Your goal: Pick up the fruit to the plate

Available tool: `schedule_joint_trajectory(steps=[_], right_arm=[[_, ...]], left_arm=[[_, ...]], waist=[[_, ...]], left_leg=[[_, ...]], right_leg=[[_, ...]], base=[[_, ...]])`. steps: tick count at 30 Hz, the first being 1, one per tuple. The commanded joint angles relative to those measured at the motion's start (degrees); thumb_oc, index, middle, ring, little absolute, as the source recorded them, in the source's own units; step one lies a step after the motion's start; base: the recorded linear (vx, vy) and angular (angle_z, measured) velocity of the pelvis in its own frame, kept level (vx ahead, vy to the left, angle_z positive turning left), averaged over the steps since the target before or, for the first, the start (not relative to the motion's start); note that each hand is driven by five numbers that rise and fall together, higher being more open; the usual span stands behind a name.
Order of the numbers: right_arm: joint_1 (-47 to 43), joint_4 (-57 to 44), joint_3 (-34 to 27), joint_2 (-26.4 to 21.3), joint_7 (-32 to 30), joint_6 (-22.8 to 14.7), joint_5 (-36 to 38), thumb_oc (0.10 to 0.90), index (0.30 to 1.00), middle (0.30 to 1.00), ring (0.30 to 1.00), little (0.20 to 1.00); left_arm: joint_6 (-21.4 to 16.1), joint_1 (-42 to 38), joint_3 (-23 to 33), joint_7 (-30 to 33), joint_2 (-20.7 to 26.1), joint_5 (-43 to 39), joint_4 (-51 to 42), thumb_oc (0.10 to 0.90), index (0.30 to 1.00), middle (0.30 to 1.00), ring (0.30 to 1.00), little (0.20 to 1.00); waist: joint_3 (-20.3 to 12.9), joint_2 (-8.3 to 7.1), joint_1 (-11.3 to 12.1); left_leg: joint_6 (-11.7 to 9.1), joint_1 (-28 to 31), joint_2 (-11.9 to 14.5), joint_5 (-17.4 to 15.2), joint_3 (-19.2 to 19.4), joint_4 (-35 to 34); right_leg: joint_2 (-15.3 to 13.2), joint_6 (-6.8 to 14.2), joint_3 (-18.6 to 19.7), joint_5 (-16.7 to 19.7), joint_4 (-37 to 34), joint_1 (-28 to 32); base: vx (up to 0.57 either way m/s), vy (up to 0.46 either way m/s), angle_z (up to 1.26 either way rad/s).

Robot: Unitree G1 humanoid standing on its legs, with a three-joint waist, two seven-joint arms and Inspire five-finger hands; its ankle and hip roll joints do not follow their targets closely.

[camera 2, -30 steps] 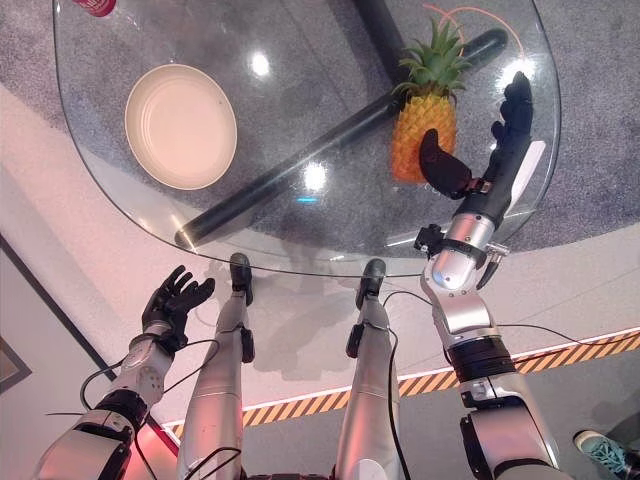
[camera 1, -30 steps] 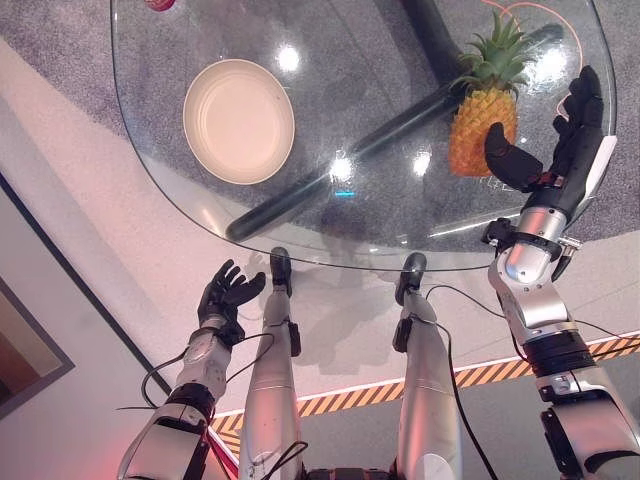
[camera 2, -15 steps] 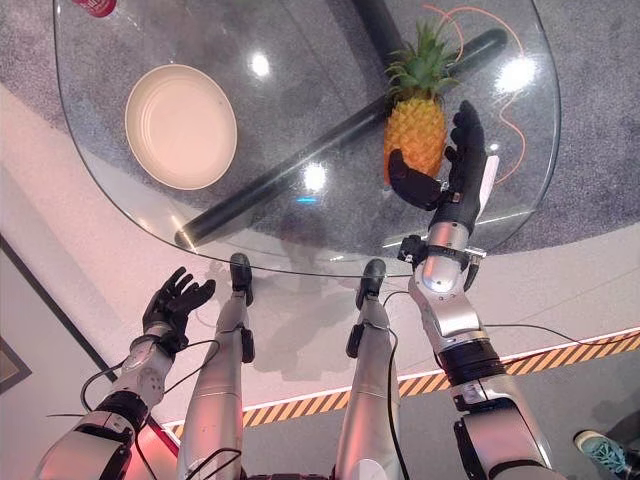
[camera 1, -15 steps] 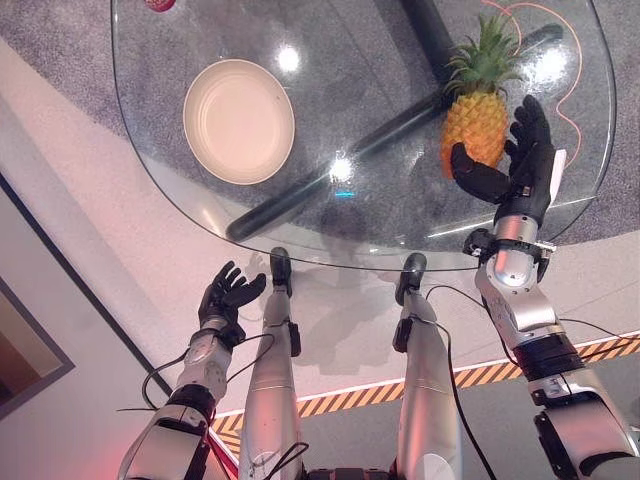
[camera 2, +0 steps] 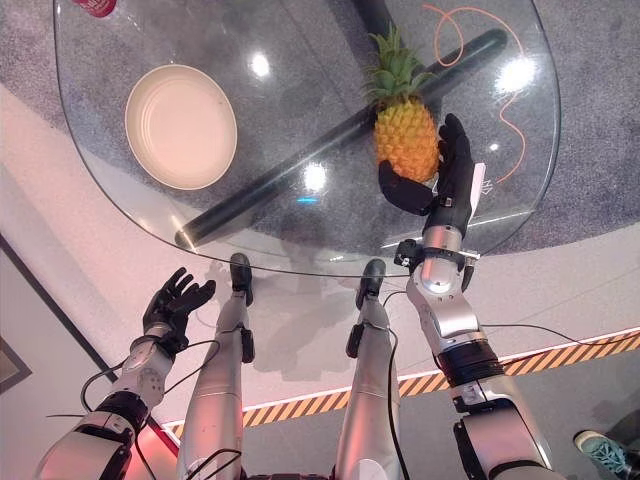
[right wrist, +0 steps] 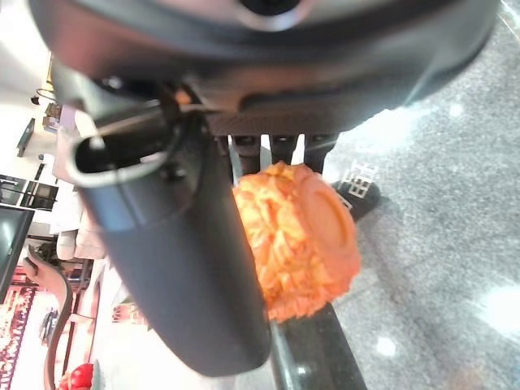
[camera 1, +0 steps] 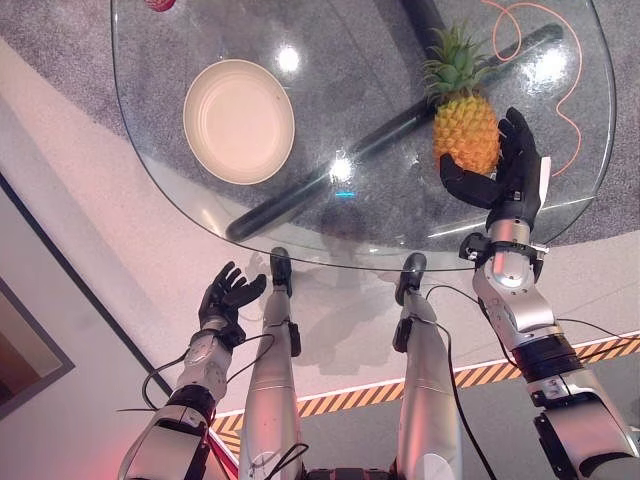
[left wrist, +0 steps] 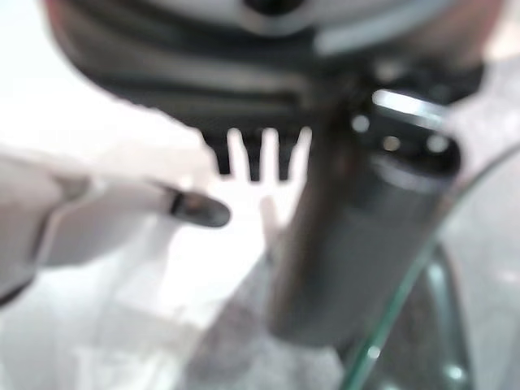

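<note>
Pineapple (camera 1: 465, 128) beside open right robot hand (camera 1: 510, 180), plate (camera 1: 238, 120) well apart.

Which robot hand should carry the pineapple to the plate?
Probably the right robot hand: its thumb and fingers are already open beside the pineapple above the glass table. The left robot hand hangs open below the table edge, though nearer the plate.
</note>
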Motion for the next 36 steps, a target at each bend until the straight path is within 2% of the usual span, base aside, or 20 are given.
schedule_joint_trajectory(steps=[1,7,13,14,15,16,17,19,24,30,36], right_arm=[[0.32,-4.26,-1.42,-2.56,-0.21,-1.75,-0.89,0.800,0.900,0.900,0.900,0.900],[0.09,-4.82,-0.91,-2.84,0.74,0.21,-2.87,0.800,0.900,0.900,0.900,0.900],[0.00,-5.49,0.21,-4.27,-0.28,4.16,-8.56,0.800,0.900,0.900,0.900,0.900],[-0.10,-5.60,0.47,-4.65,-0.78,5.52,-9.98,0.729,0.839,0.839,0.839,0.829],[-0.16,-5.69,0.57,-4.80,-1.12,6.24,-10.65,0.693,0.808,0.808,0.808,0.793],[-0.29,-5.89,0.67,-5.05,-1.56,7.43,-11.88,0.344,0.509,0.509,0.509,0.444],[-0.35,-6.01,0.68,-5.30,-1.54,8.54,-12.94,0.100,0.300,0.300,0.300,0.200],[-1.08,-6.27,1.42,-6.40,-2.04,11.25,-14.55,0.100,0.300,0.300,0.300,0.200],[-1.46,-6.97,1.79,-7.04,-2.28,13.43,-15.67,0.100,0.300,0.300,0.300,0.200],[-1.58,-7.42,1.90,-7.32,-2.95,14.20,-16.24,0.100,0.300,0.300,0.300,0.200],[-1.61,-6.96,1.75,-7.27,-4.17,13.25,-16.25,0.100,0.300,0.300,0.300,0.200]], left_arm=[[-1.91,3.77,0.83,1.39,1.37,0.94,-0.43,0.800,0.900,0.900,0.900,0.900],[-1.63,3.72,1.03,1.28,1.54,0.95,-0.61,0.800,0.900,0.900,0.900,0.900],[-1.20,3.79,1.16,1.29,1.98,0.88,-1.03,0.800,0.900,0.900,0.900,0.900],[-1.30,4.02,1.16,1.36,1.85,1.11,-1.17,0.800,0.900,0.900,0.900,0.900],[-1.29,4.12,1.17,1.40,1.84,1.17,-1.28,0.800,0.900,0.900,0.900,0.900],[-1.26,4.19,1.21,1.44,1.85,1.21,-1.41,0.800,0.900,0.900,0.900,0.900],[-1.08,4.20,1.23,1.62,1.88,1.27,-1.67,0.800,0.900,0.900,0.900,0.900],[-0.92,4.14,1.27,1.53,2.11,1.13,-1.79,0.800,0.900,0.900,0.900,0.900],[-0.74,4.25,1.50,1.51,2.20,1.14,-2.05,0.800,0.900,0.900,0.900,0.900],[-1.16,4.41,1.95,1.42,2.12,0.15,-1.94,0.800,0.900,0.900,0.900,0.900],[-2.35,4.04,3.50,2.53,2.40,-3.36,-2.43,0.800,0.900,0.900,0.900,0.900]], waist=[[-0.52,-0.30,-0.56],[-0.52,-0.34,-0.55],[-0.52,-0.52,-0.61],[-0.52,-0.57,-0.57],[-0.52,-0.58,-0.56],[-0.52,-0.60,-0.56],[-0.52,-0.64,-0.54],[-0.52,-0.68,-0.51],[-0.52,-0.72,-0.46],[-0.52,-0.74,-0.40],[-0.52,-0.76,-0.27]], left_leg=[[1.83,-0.94,-2.01,-4.52,0.11,5.39],[1.80,-1.07,-2.02,-4.44,0.02,5.54],[1.82,-0.96,-1.94,-4.42,0.13,5.45],[1.85,-0.92,-1.99,-4.47,0.11,5.50],[1.85,-0.90,-2.00,-4.47,0.09,5.47],[1.85,-0.89,-1.96,-4.47,0.08,5.43],[1.88,-0.93,-1.97,-4.45,0.06,5.47],[1.89,-0.92,-1.87,-4.44,0.07,5.41],[1.94,-1.03,-1.88,-4.46,0.07,5.50],[1.93,-0.73,-1.73,-4.45,0.09,5.33],[1.91,-0.45,-1.72,-4.63,-0.05,5.36]], right_leg=[[1.36,-1.16,-2.46,1.96,-2.69,0.40],[1.35,-1.15,-2.44,1.99,-2.59,0.29],[1.43,-1.07,-2.50,2.04,-2.69,0.40],[1.45,-1.08,-2.53,2.05,-2.71,0.47],[1.47,-1.07,-2.53,2.06,-2.75,0.51],[1.49,-1.08,-2.52,2.06,-2.76,0.51],[1.50,-1.07,-2.56,2.06,-2.75,0.51],[1.49,-1.05,-2.58,2.05,-2.74,0.51],[1.55,-1.06,-2.67,1.97,-2.58,0.40],[1.55,-1.04,-2.64,1.84,-2.54,0.60],[1.45,-1.05,-2.78,1.59,-2.48,0.90]], base=[[0.00,0.000,0.00],[0.00,0.000,0.00],[0.00,0.000,0.00],[0.00,0.000,0.00],[0.00,0.000,0.00],[0.00,0.000,0.00],[0.00,0.000,0.00],[0.00,0.000,0.00],[0.00,0.000,0.00],[0.00,0.000,0.00],[0.00,0.000,0.00]])
